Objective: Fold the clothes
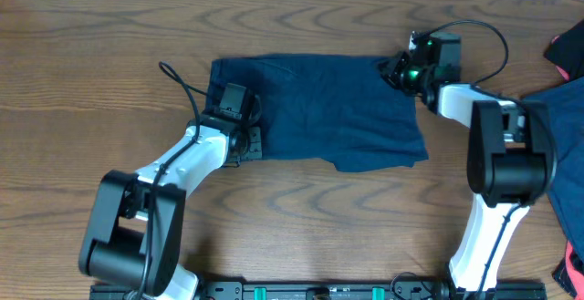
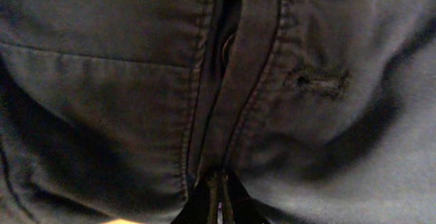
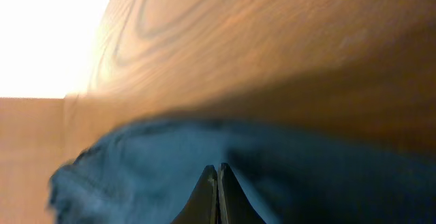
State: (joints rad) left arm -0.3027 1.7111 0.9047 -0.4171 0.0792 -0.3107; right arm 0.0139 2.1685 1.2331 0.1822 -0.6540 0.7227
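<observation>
Wood-grain table point(image 1: 91, 45), dark navy shorts point(image 1: 338, 108) lying flat at its centre, long axis running left to right, fly end toward the left, left gripper point(image 2: 216, 200) clenched on cloth beside the fly seam, right gripper point(image 3: 218, 183) shut and empty over the shorts' far right corner

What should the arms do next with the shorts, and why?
Probably open the right gripper and grasp the shorts' right side. The left gripper looks shut on the shorts at their left edge, the right gripper shut and empty over their far right corner, and the cloth lies flat on the table, so a second grip would ready it for the fold.
</observation>
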